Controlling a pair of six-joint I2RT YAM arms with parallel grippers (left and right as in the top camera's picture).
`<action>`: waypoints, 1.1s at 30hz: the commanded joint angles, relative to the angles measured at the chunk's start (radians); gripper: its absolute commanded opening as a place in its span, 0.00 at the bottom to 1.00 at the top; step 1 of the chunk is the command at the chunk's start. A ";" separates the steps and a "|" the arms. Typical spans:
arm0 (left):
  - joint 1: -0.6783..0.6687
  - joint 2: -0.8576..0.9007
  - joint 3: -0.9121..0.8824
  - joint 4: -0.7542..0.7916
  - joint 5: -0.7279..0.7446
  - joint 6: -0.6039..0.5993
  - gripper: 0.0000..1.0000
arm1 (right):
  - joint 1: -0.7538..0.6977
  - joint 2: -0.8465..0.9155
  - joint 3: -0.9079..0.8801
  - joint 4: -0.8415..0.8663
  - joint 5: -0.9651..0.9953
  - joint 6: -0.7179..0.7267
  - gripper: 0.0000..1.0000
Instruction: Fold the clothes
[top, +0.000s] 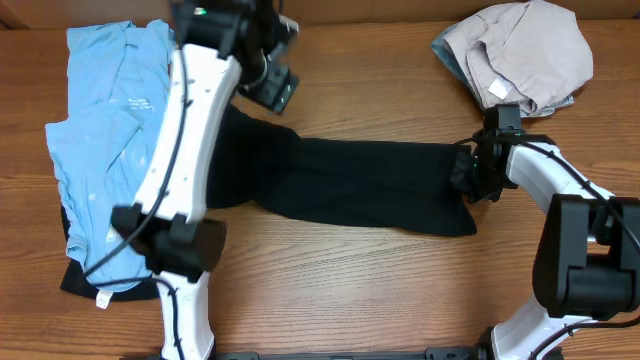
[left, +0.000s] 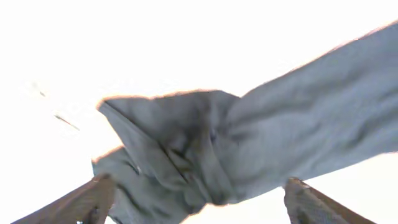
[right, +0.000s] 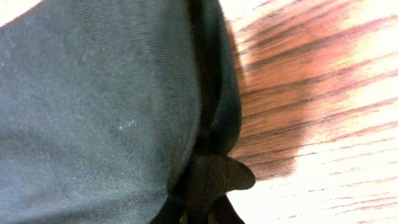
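A large black shirt (top: 350, 185) lies stretched in a long band across the middle of the table. My right gripper (top: 468, 172) is at its right end, shut on a pinched fold of the fabric. In the right wrist view the black shirt (right: 99, 106) fills the left side, and the right gripper (right: 205, 190) clamps its bunched edge. My left gripper (top: 277, 90) hovers over the shirt's left end, near the table's back. In the left wrist view its fingers (left: 93, 199) stand wide apart and open, with the shirt's gathered end (left: 186, 149) lying loose past them.
A light blue shirt (top: 100, 130) lies spread at the far left on top of another black piece (top: 85, 275). A beige bundle (top: 525, 50) sits at the back right corner. Bare wooden table (top: 350, 290) shows along the front.
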 joint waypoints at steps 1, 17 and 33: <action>-0.001 -0.033 0.033 0.034 -0.003 -0.025 0.97 | -0.063 0.032 -0.010 -0.006 -0.002 0.039 0.04; 0.063 -0.037 0.031 0.105 -0.010 -0.097 1.00 | -0.353 0.026 0.388 -0.399 -0.240 -0.225 0.04; 0.100 -0.037 0.031 0.114 -0.002 -0.112 1.00 | 0.164 0.011 0.396 -0.303 -0.182 -0.122 0.04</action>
